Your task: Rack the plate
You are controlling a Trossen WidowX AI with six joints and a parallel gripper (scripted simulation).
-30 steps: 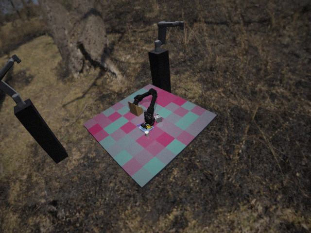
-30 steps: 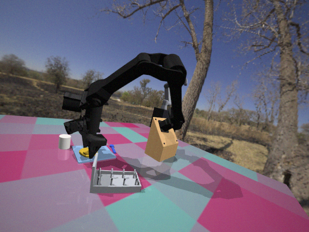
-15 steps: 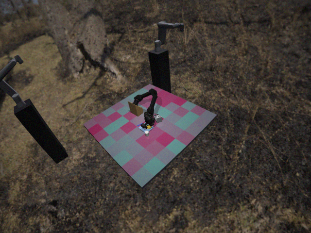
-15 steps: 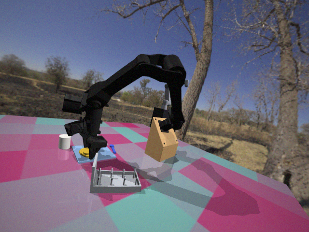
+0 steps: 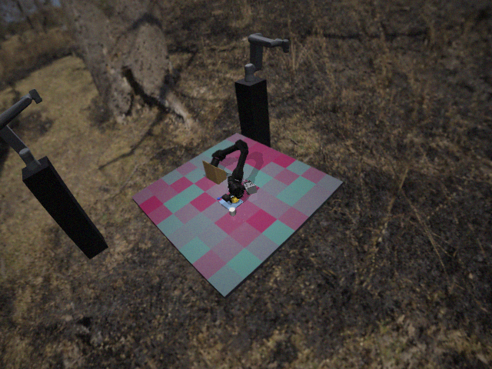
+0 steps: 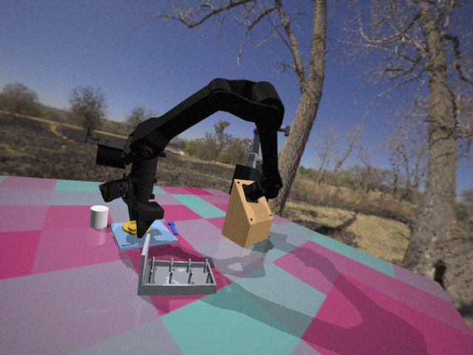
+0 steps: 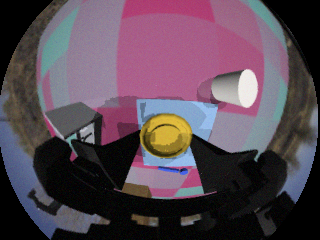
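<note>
The wrist view shows the whole yellow plate (image 7: 166, 135) at frame centre, which the exterior view half hides behind the gripper (image 6: 142, 225). The plate lies flat on a blue mat (image 6: 152, 237) left of centre, the gripper's jaws on either side of it, beside the dish rack (image 6: 174, 284).
</note>
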